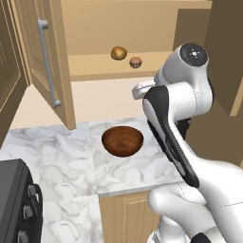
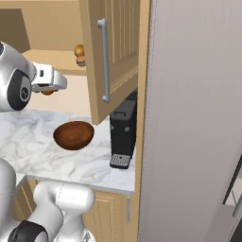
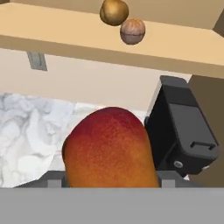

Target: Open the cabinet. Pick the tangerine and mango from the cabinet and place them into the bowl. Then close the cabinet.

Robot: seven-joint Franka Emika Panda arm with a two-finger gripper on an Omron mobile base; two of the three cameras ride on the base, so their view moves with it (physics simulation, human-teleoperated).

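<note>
Mango (image 3: 109,148) sits between the gripper's (image 2: 47,90) jaws, which close on its sides, so it is carried out in front of the open cabinet (image 1: 47,61) and above the counter (image 1: 61,156). By the look of it, the bowl (image 1: 122,141) is the next stop; it stands empty on the marble, below and near the hand. Two round fruits (image 1: 119,52) rest slightly apart on the cabinet shelf, one probably the tangerine. A black appliance (image 2: 123,134) stands beside the bowl.

No legible text or labels anywhere
</note>
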